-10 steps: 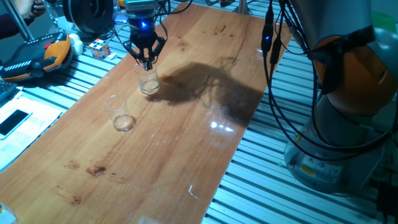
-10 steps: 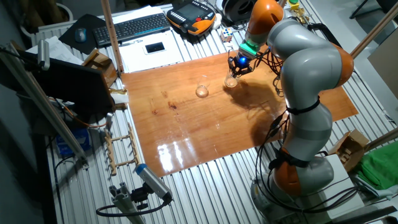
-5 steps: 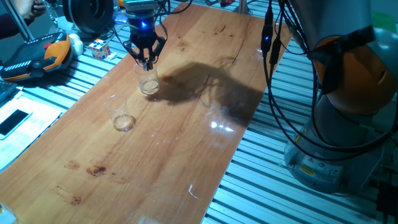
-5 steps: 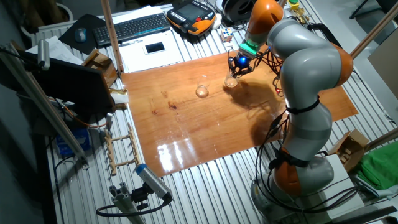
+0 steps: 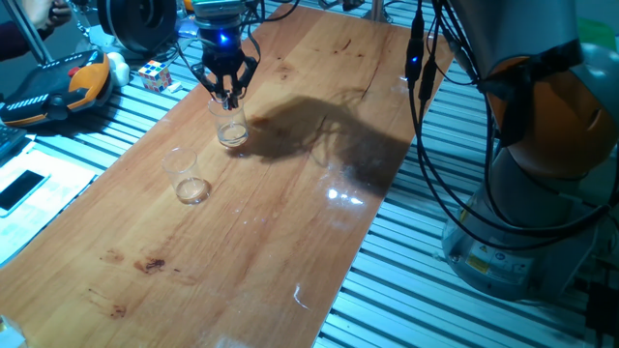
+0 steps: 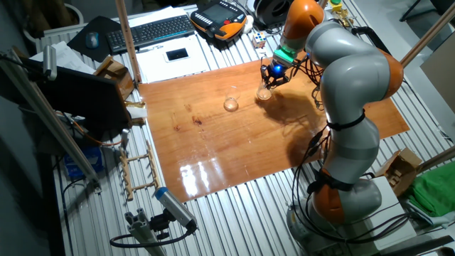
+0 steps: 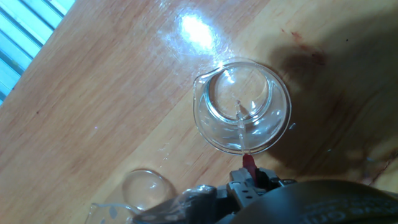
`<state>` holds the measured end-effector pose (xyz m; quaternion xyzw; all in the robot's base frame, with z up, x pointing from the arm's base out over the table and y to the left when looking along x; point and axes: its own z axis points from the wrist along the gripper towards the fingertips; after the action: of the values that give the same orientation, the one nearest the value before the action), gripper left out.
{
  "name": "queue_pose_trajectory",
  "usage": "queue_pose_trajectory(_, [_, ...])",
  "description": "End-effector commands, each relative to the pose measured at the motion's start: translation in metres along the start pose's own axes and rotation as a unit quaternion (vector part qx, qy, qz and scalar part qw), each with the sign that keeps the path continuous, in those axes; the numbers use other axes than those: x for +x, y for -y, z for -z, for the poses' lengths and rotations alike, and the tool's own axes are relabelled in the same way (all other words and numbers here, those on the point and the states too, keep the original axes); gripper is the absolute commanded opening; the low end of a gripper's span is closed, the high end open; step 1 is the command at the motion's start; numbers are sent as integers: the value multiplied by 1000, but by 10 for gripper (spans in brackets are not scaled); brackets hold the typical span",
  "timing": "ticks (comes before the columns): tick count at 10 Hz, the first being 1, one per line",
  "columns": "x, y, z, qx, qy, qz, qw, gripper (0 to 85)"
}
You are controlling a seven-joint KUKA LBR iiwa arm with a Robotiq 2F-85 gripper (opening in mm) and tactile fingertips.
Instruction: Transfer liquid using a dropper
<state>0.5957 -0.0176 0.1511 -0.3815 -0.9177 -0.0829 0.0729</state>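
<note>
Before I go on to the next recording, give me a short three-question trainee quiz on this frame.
1. True or false: the dropper points down into the cup under the gripper.
2. How many clear cups stand on the wooden table? A) one B) two C) three
3. Fill in: the second cup stands ___ from the gripper.

Key: 1 true; 2 B; 3 apart.
</note>
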Motion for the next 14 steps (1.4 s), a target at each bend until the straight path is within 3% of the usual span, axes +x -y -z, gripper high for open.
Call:
queue_pose_trajectory(1, [0,0,0,0,0,0,1000,150])
queue_pose_trajectory(14, [-2,1,-5,-2,1,6,1000,193])
